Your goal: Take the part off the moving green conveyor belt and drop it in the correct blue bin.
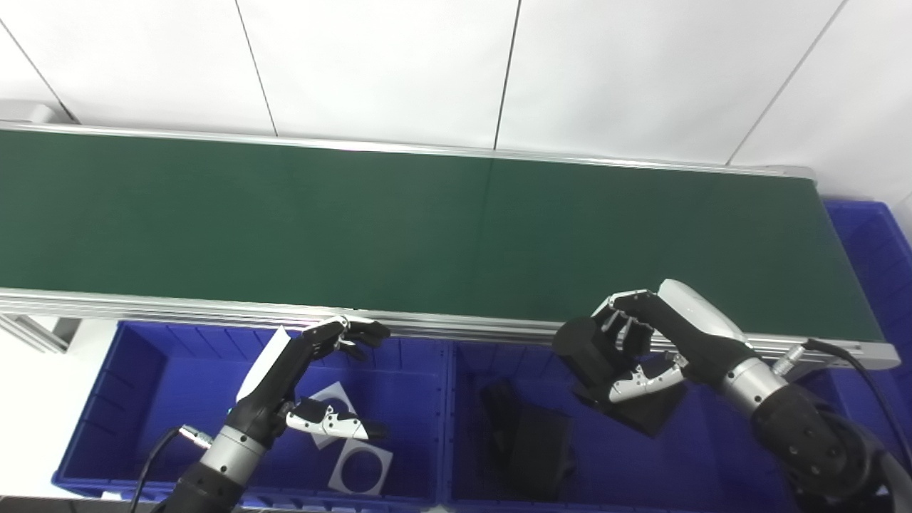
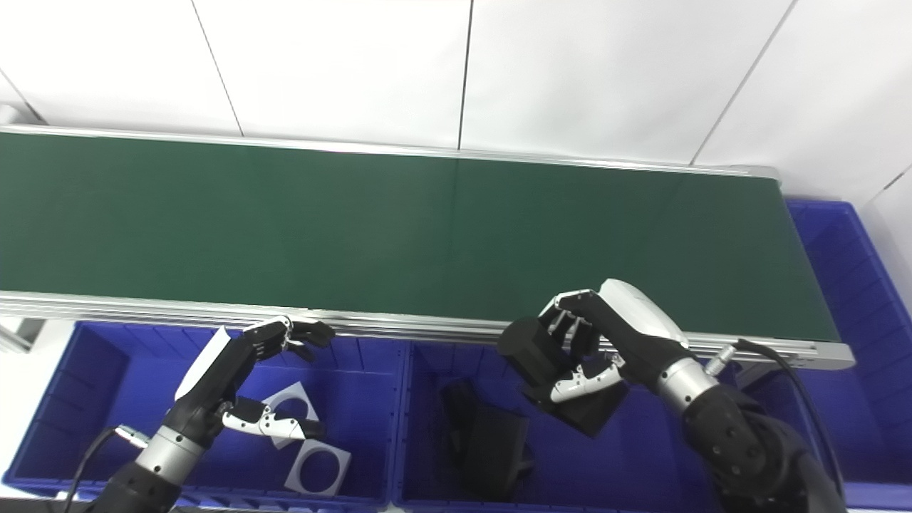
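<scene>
Belt: the green conveyor belt [image 1: 427, 228] runs across in front of me from left to right, bare on top, with a silver rail along its near edge.

Right hand: my right hand [image 1: 645, 342] hangs just past the near rail, above the middle bin, with my fingers [image 1: 627, 324] and thumb clamped on a black part.

Part: the black part [image 1: 613, 374] sits in my right hand, a blocky piece with a flat plate at its lower end, tilted, clear of the belt and held above the bin's inside rather than resting in it.

Left hand: my left hand [image 1: 313, 377] hovers over the left bin, fingers apart and curled a little, thumb spread below them, holding nothing.

Middle bin: the blue bin [image 1: 684, 463] under my right hand already has dark black pieces [image 1: 531, 438] lying on its floor.

Left bin: the blue bin [image 1: 142, 399] under my left hand holds flat white square plates [image 1: 363, 467], each with a round hole, lying on the floor near my thumb.

Far-right bin: another blue bin [image 1: 880, 249] stands at the belt's right end; I cannot tell what is inside it.
</scene>
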{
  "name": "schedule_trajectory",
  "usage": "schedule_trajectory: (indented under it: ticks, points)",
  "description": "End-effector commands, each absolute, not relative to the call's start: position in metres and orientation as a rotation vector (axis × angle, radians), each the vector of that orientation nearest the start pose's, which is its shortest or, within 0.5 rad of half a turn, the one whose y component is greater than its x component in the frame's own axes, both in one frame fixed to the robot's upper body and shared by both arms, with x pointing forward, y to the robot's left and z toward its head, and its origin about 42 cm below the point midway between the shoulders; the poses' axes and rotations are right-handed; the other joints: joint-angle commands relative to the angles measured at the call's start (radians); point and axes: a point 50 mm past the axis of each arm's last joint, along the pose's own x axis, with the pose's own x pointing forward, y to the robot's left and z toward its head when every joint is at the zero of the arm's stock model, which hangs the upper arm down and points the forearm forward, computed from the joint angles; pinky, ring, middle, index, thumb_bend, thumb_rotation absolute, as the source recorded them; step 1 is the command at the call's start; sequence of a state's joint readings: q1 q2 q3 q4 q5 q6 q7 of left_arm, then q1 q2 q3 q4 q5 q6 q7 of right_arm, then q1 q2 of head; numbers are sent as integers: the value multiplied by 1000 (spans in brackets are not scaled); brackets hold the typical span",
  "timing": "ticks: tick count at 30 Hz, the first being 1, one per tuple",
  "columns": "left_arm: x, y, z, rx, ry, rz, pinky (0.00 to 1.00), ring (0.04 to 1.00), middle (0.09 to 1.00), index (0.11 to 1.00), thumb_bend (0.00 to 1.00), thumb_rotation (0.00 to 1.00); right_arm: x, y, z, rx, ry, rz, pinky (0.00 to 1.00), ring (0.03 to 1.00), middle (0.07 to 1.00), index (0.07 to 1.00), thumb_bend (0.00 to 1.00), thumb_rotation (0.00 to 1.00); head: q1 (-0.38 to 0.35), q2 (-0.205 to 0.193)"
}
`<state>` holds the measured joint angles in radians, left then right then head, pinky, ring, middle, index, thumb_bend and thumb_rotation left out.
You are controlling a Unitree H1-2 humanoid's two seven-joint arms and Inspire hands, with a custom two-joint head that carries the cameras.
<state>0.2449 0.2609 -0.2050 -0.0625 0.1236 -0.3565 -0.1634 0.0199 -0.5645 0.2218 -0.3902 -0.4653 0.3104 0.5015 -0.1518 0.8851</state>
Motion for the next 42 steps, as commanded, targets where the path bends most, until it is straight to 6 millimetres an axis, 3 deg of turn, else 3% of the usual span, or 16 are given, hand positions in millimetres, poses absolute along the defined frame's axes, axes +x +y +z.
schedule_trajectory:
  ticks: [1,9,12,15,16,17,18,21,23,30,35,42]
  points:
    - [191,235,84,311,-183,-403,577,683,717,680,915,215,263,-293,181,-1063,109,579,403,394,479,561,506,0,1,-1]
    - [190,235,86,309,-182,-403,578,684,715,680,911,211,275,-280,169,-1241,162,673,395,384,468,562,505,0,-6,0]
    - [190,234,86,308,-185,-404,578,685,714,680,912,214,278,-275,162,-1278,179,708,393,411,502,507,512,0,-6,0]
    - [190,234,86,309,-189,-405,580,686,714,681,908,211,281,-272,152,-1330,218,758,434,405,495,548,507,0,-6,0]
    - [190,234,86,308,-189,-406,580,687,714,681,908,207,281,-271,151,-1345,235,769,494,536,493,516,514,0,-6,0]
    - [190,234,87,306,-188,-405,580,687,714,681,908,206,281,-269,147,-1377,269,790,509,567,492,509,516,0,-5,0]
    - [190,234,87,305,-187,-405,579,686,714,680,907,202,281,-267,144,-1398,291,803,661,702,697,502,509,96,-5,0]
    - [190,234,87,305,-184,-403,581,687,713,680,909,205,279,-259,138,-1522,310,869,791,804,801,499,507,143,-8,2]
    - [190,234,88,308,-191,-405,578,687,713,681,902,203,277,-252,137,-1578,305,889,934,875,850,749,620,363,-8,2]
    - [190,235,87,302,-185,-405,579,688,714,680,908,210,265,-237,142,-1660,289,907,1000,976,916,839,761,594,-3,3]
    - [190,236,88,315,-183,-403,579,685,714,680,910,221,257,-229,149,-1669,294,904,1000,998,931,854,789,649,-4,3]
    - [190,236,87,311,-181,-404,579,684,714,679,914,213,249,-223,166,-1555,204,843,1000,957,914,875,795,557,4,2]
